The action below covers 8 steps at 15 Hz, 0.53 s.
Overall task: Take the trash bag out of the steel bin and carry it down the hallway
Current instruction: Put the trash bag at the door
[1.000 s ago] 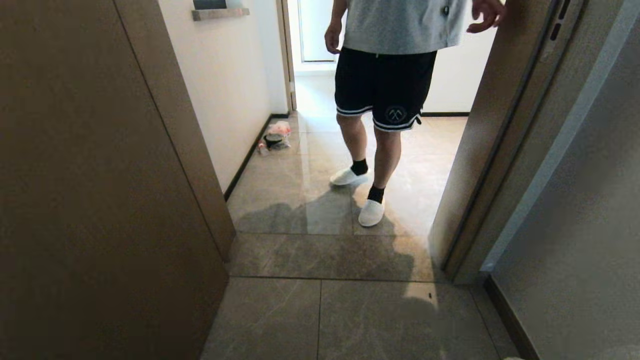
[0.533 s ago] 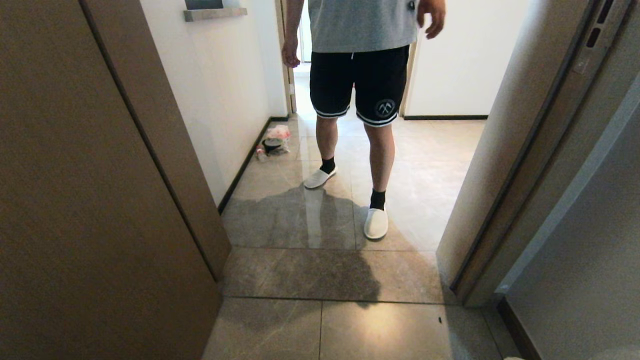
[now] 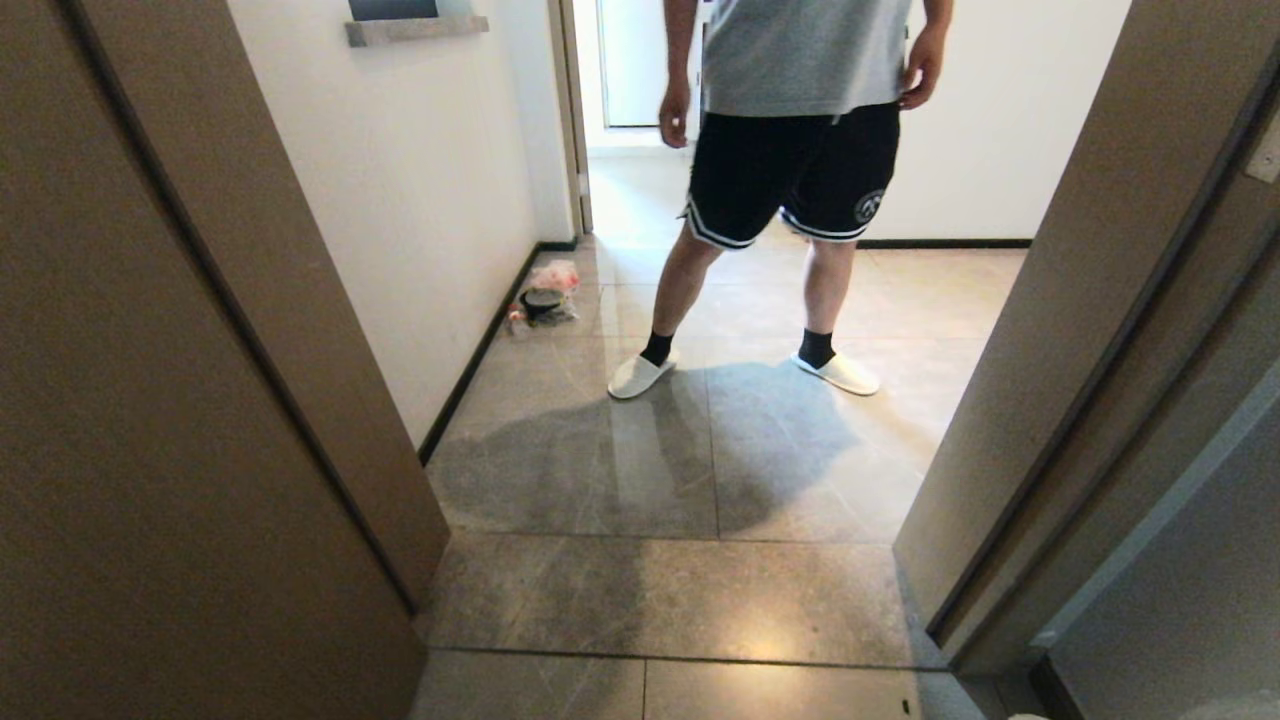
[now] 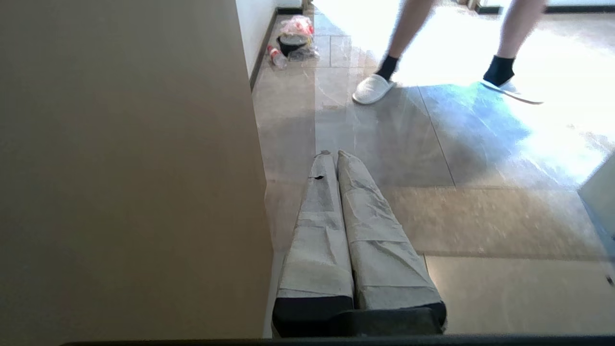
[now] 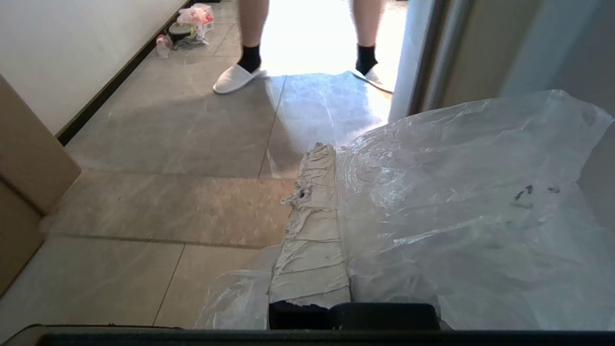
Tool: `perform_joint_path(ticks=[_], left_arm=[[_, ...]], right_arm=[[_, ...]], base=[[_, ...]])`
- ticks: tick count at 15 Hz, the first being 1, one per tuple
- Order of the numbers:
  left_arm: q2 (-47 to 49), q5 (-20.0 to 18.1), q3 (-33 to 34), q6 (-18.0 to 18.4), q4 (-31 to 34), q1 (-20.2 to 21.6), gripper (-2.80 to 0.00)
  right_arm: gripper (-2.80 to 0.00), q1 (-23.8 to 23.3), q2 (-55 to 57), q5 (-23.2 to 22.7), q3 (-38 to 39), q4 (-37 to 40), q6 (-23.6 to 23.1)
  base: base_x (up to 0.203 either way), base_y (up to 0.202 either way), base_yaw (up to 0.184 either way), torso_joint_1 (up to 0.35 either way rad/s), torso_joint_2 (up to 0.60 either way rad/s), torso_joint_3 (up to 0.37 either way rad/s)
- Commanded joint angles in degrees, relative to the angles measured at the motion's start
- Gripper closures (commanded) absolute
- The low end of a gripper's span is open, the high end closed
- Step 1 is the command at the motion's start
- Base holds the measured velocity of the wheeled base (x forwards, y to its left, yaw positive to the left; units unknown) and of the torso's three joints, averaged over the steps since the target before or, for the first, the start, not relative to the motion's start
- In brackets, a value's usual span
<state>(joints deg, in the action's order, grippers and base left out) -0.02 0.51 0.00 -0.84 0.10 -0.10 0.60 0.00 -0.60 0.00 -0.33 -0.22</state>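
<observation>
**Bag in right gripper, robot at doorway, person blocking the hallway**

At the door threshold, robot faces out into the hallway [image 3: 700,420], glossy tile floor, white wall on the robot's left, brown door frames [image 3: 1060,330] either side. Neither arm shows in the head view.

Right gripper [image 5: 319,149]: taped fingers pressed together, clamped on the trash bag [image 5: 461,202]. Clear film bunches against one side of the fingers and billows over that half of the right wrist view. Bag contents not visible here, only crumpled plastic with a few dark specks. Steel bin not in any view, so the bag looks already out of it; carry phase, by my read.

Left gripper [image 4: 334,156]: fingers closed together, nothing between them, held low over the floor right beside the brown door panel [image 4: 125,168].

Person [image 3: 800,150] in grey shirt, black shorts, white slippers stands mid-hallway, legs apart, directly ahead. Small pile of rubbish [image 3: 545,295] with a dark round container lies at the left wall's baseboard, further along, well apart from the person's feet.

Risks from here:
- Driving straight on could hit the person; they fill the middle of the passage.
- Loose bag hangs near the right door frame; could snag or tear passing through.
- Thin film pinched at one spot only; may slip or stretch under load.
- Swerving left puts the base near the floor rubbish.
</observation>
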Motion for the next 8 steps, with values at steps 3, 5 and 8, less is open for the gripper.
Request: perform_joint_path(ticks=[3,5,8], left_arm=[[0.02,0.02,0.09,-0.03,-0.01,0.01,0.00],[0.02,0.02,0.09,-0.03,-0.01,0.01,0.00],[0.02,0.02,0.09,-0.03,-0.01,0.01,0.00]], right_arm=[[0.00,0.02,0.09,-0.02,0.09,-0.02,-0.04],[0.00,0.02,0.09,-0.02,0.09,-0.02,-0.04],[0.00,0.02,0.09,-0.02,0.09,-0.02,-0.04]], base=[[0.191,0.000,0.002,0.001,0.00,0.001],[0.193,0.000,0.002,0.003,0.00,0.001],[0.192,0.000,0.000,0.002,0.00,0.002]])
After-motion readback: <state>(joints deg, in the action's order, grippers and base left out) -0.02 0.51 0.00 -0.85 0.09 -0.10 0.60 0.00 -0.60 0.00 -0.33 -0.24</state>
